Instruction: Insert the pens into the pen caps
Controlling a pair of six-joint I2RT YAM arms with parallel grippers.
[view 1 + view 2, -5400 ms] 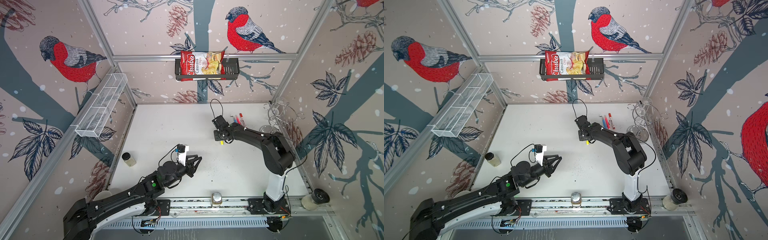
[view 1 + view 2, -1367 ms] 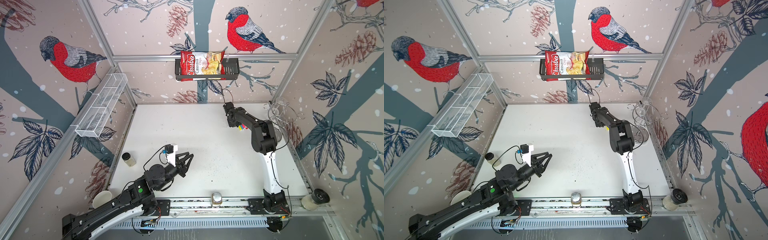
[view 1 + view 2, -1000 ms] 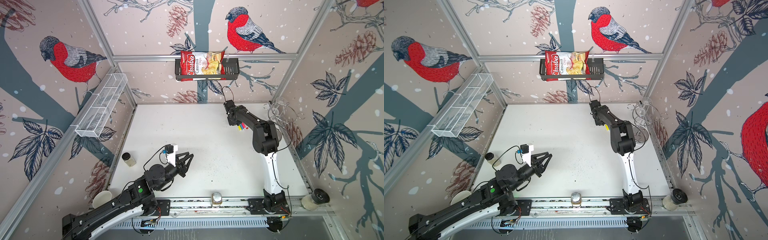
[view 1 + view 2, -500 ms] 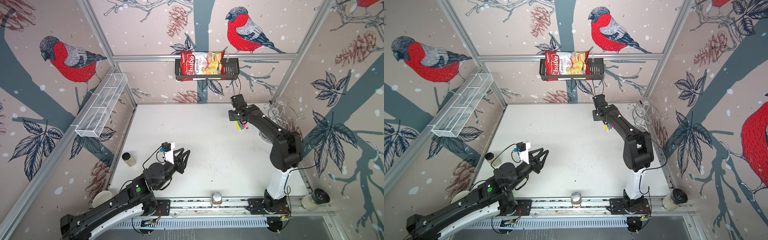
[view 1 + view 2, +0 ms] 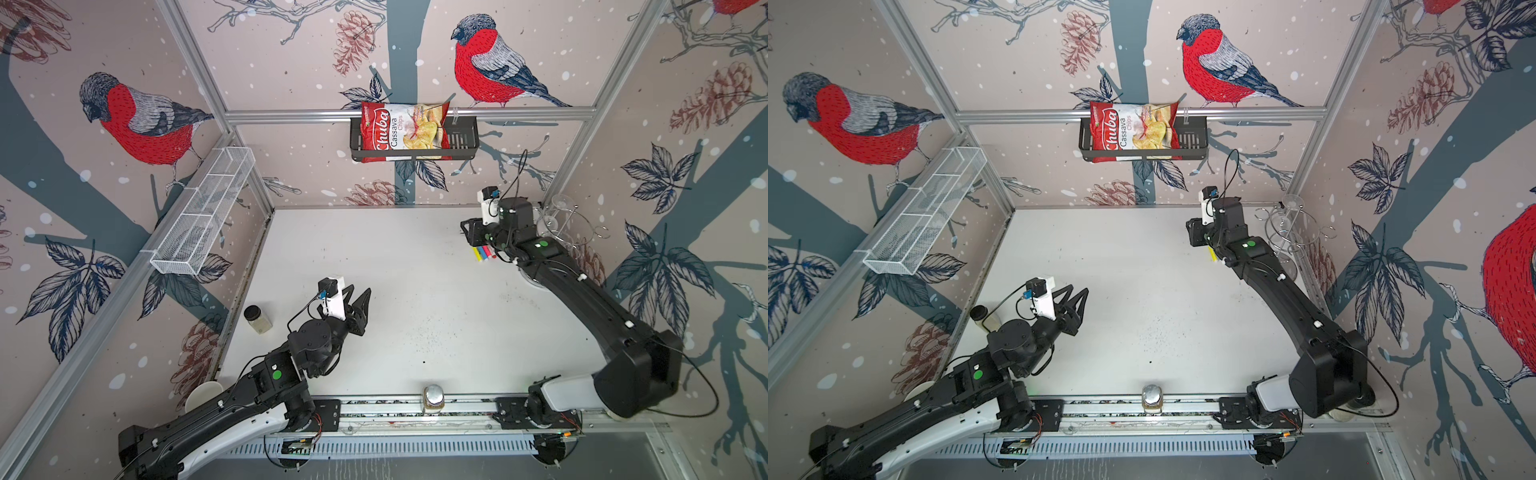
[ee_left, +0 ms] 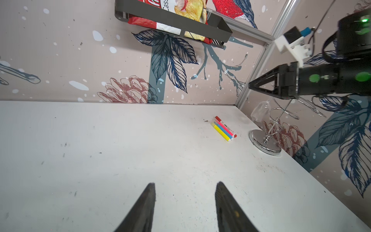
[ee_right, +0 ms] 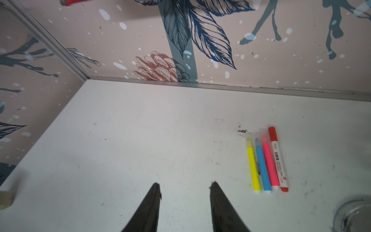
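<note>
Red-capped white pen bears black print; bag reads "Chuba Cassava Chips".

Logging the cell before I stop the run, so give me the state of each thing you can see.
pens: all four capped, lying side by side.
left gripper: open, empty.
right gripper: open, empty, above the table.
chips bag: lying in the wall basket.
glass: hanging upside down on the wire rack.
side jar: lid on.
front jar: lid on.
</note>
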